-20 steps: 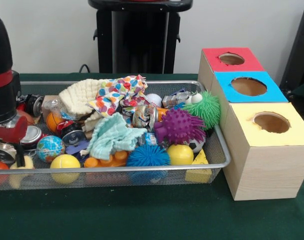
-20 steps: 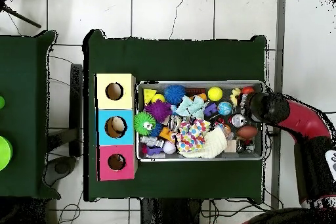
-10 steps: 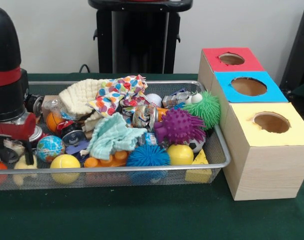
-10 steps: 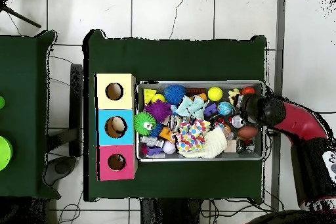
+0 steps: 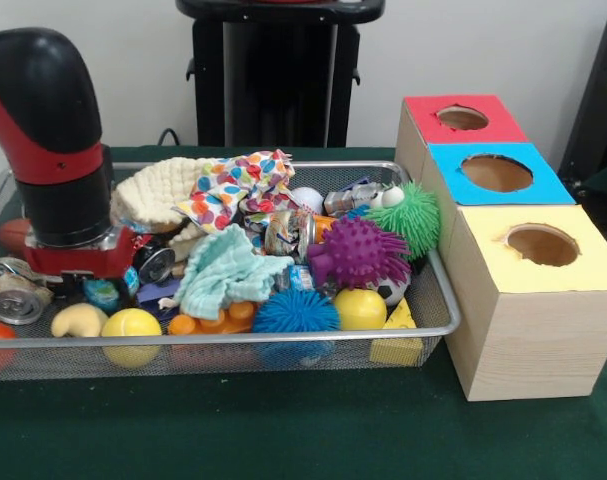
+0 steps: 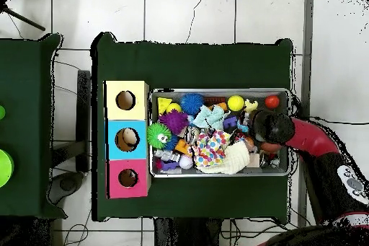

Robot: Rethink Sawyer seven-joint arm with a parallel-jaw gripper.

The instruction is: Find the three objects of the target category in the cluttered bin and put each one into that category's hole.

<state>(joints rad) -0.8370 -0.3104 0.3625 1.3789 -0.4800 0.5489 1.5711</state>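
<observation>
— What is seen on the green table (image 5: 283, 440)?
— A wire bin (image 5: 438, 300) of clutter is set at its middle, with three holed boxes (image 5: 523, 290) at the bin's 3 o'clock in the front view.
— And the gripper (image 5: 103, 290)?
— It is lowered into the bin's 9 o'clock end, above a globe ball (image 5: 105, 293); its spread cannot be told.
— The targets?
— No category can be read; balls are scattered throughout, a yellow ball (image 5: 131, 325) at 7 o'clock.

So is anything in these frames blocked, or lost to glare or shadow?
Front view: even light, no glare; the arm hides part of the bin, and the clutter part of the gripper. Overhead view: the arm covers the bin's end nearest it; the box holes read partly dark.
</observation>
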